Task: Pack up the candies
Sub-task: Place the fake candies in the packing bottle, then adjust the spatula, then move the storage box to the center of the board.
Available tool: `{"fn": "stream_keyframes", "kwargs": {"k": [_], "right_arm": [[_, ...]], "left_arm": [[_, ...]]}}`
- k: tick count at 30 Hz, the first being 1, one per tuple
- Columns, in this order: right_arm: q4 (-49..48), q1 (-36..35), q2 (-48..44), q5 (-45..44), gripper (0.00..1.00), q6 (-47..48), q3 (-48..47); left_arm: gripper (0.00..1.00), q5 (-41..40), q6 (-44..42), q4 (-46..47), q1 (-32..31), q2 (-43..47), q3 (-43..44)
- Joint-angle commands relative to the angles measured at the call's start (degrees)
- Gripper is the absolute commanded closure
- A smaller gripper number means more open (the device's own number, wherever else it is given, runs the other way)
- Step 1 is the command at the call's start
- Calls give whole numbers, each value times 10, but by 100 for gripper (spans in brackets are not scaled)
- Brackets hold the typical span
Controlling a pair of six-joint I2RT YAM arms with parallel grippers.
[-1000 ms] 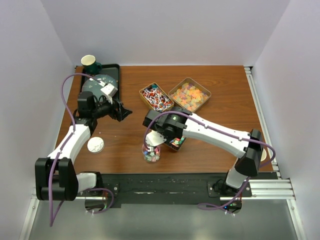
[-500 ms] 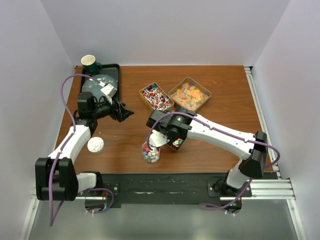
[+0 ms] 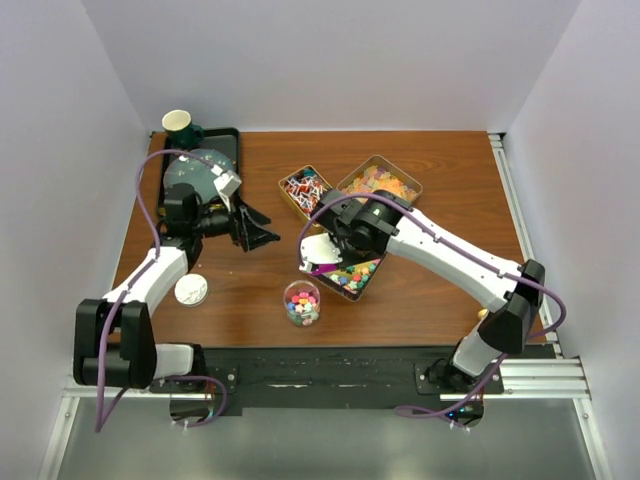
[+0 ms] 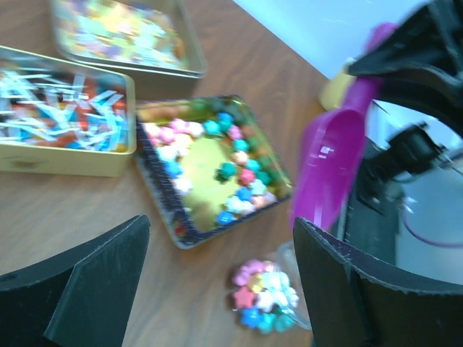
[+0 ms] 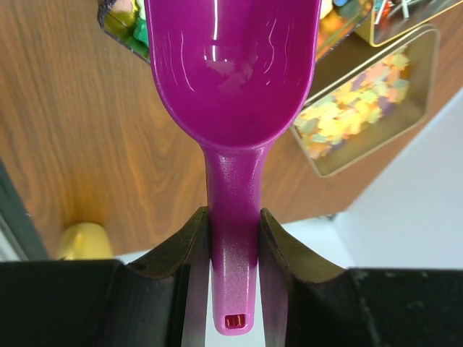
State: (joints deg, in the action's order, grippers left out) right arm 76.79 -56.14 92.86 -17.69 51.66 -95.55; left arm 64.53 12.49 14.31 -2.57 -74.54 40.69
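Three open metal tins stand on the table (image 3: pixel 450 190), each holding one kind of the candies.

1. The wrapped-candy tin (image 4: pixel 65 163) holds red-white-blue wrapped candies (image 4: pixel 51 116). It sits near the middle of the table, toward the far edge.
2. The gummy tin (image 4: pixel 166 72) holds orange-yellow gummies (image 3: pixel 388 181). It sits just beside the first tin, on that tin's right.
3. The multicolour tin (image 4: pixel 165 210) holds multicolour pieces (image 4: pixel 235 144) lying mainly along its walls, with bare gold floor in the centre. It sits nearer the near edge than the other two.

One clear cup (image 3: pixel 287 300) stands just left of the multicolour tin, closer to the near edge, and holds more multicolour pieces (image 4: pixel 262 296).

One white lid (image 3: pixel 190 290) lies near the left edge. One black tray (image 3: pixel 225 140) occupies the far left corner, with one green cup (image 3: pixel 177 123) at its far end.

The left gripper (image 3: pixel 258 228) hangs over the table left of the wrapped-candy tin, jaws spread wide and grasping nothing.

The right gripper (image 5: pixel 233 242) is clenched on the handle of one purple scoop (image 5: pixel 235 72), held above the table with its bowl reaching toward a corner of the multicolour tin.
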Motion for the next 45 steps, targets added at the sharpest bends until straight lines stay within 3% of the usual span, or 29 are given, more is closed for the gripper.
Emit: {"fn": "stream_keyframes", "kwargs": {"k": [1,11,20,27,30,37,45], "right_arm": [[-31,4,12,49,100,-44,-3],[-81,12,53,86,100,-89,-89],[-104,46,58,145,100,-154,-152],[-105,112,57,108,100,-148,-126],[-111,159,37,104,100,-148,-75],[-135,228,5,40,100,-158,-11],[-143,292,-5,27,100,-167,6]], "left_arm": [[16,57,25,33,-31,-21,-1],[20,32,-26,-42,-83,-125,72],[23,29,-14,-35,-94,-213,135],[20,34,-18,-81,-89,-260,214],[20,3,-53,-124,-84,-260,229],[26,-188,-153,-262,-146,-279,261],[39,-296,-157,-284,-225,-330,298]]}}
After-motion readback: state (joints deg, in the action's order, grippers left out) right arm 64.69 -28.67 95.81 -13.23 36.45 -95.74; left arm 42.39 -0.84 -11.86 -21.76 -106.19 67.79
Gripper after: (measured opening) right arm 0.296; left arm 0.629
